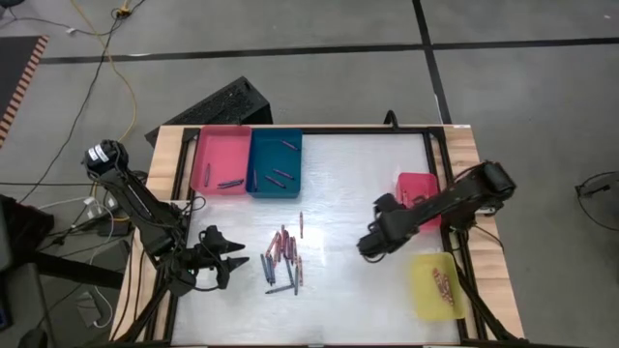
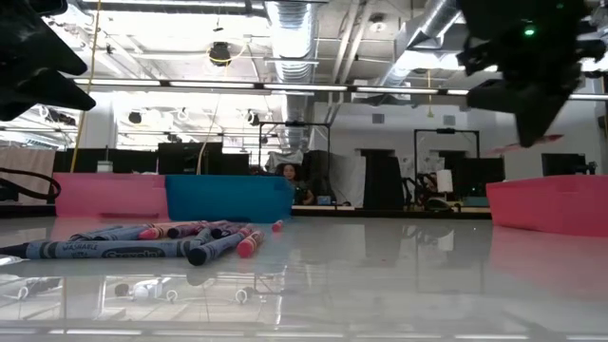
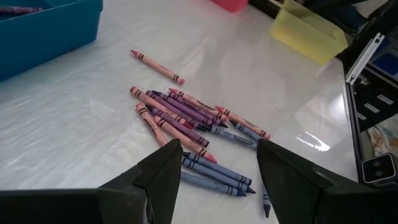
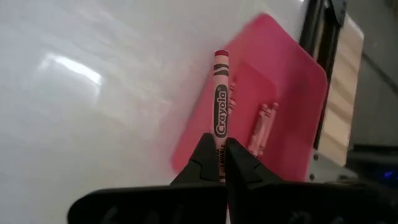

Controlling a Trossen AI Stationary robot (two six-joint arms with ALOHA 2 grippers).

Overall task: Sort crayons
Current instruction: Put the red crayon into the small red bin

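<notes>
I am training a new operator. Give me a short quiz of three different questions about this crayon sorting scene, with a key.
1. True or false: the right gripper is shut on a red crayon.
2. Which tray lies nearest that crayon? A) blue tray B) yellow tray C) red tray
3. Fill in: the left gripper is ____ and hovers near the crayon pile.

Key
1. True.
2. C, the red tray; the blue tray and yellow tray lie elsewhere.
3. Open; it holds nothing.

Grey floor point(image 1: 319, 24) with dark stripes; exposed ceiling ducts point(image 2: 294, 38) and strip lights.
</notes>
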